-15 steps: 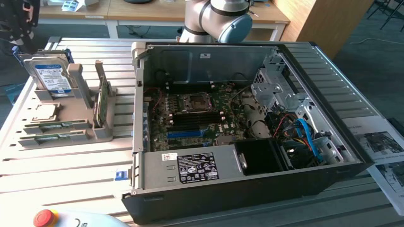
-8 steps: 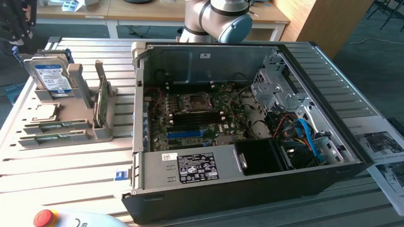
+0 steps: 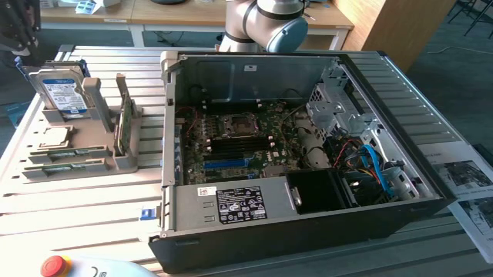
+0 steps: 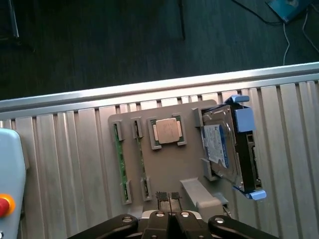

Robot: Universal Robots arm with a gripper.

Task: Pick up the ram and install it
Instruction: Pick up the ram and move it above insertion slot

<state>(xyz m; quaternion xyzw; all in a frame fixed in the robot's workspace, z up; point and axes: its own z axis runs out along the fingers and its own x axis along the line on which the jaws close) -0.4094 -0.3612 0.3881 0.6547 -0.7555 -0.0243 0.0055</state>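
Note:
Two ram sticks lie on edge, side by side, in the grey holder (image 3: 131, 164): ram (image 3: 68, 153) and ram (image 3: 66, 169). From the wrist they are thin green strips, ram (image 4: 119, 164) and ram (image 4: 141, 167), on the holder (image 4: 169, 169). My gripper (image 4: 168, 196) hangs high above the holder with its dark fingers pressed together and nothing between them, its tips well above the sticks. The arm (image 3: 269, 23) rises behind the open computer case (image 3: 308, 231), whose motherboard shows a blue slot (image 3: 227, 163).
The holder also carries a hard drive (image 3: 62, 92) (image 4: 224, 149), a square processor (image 3: 50, 137) (image 4: 167, 131) and a taller green card (image 3: 123, 124) on edge. A red stop button (image 3: 54, 265) (image 4: 4, 206) sits at the slatted table's edge. Papers (image 3: 470, 179) lie beside the case.

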